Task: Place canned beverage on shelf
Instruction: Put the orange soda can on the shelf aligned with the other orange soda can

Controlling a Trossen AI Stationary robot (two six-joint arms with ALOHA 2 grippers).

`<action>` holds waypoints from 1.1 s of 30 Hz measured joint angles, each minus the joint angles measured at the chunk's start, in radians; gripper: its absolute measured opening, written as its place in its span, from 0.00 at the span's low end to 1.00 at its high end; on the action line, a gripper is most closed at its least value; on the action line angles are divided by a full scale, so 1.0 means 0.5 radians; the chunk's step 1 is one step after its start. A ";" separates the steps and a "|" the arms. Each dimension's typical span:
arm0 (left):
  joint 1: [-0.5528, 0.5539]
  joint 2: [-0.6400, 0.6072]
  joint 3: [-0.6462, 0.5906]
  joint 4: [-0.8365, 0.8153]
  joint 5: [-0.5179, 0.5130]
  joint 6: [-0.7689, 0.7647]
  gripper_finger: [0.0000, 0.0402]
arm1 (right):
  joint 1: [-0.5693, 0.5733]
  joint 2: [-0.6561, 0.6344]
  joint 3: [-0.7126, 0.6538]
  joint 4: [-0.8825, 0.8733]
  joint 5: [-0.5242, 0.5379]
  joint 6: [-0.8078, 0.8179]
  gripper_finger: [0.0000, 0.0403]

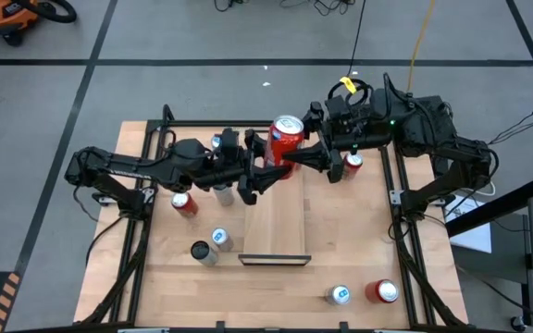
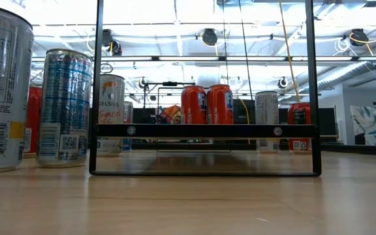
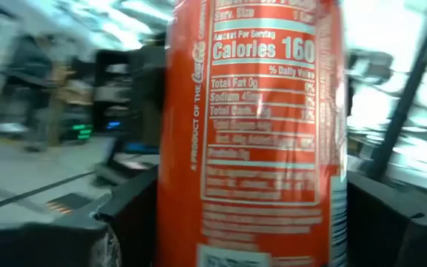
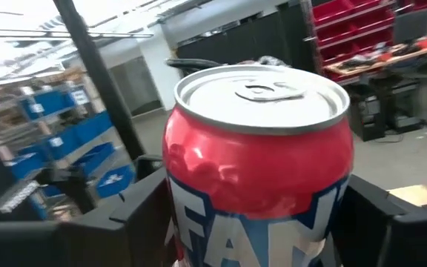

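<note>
A red-orange beverage can hangs upright in the air above the far end of the shelf, a long light-wood board raised high above the table on a black frame with a low lip at its near end. My left gripper reaches it from the table's left and my right gripper from the right. The right one is shut on the can; the left one is opening. The left wrist view shows its nutrition label; the right wrist view shows its silver top. My left gripper is letting go of the can's side wall between its two fingers, on the labelled lower body. The fingers come about level from the table's left. The can stands upright, lifted clear of the shelf. My right gripper pinches the can's body between its two fingers, below the rim. The fingers come about level from the table's right. The can's top stands above them, clear of everything below.
Loose cans stand or lie on the table: a red one left of the shelf, two nearer, two at the near right, one under my right arm. Black rails frame the table.
</note>
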 joint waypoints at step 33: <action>-0.001 -0.308 0.014 -0.230 -0.760 0.206 0.92 | -0.166 -0.077 -0.002 -0.516 0.256 -0.205 0.67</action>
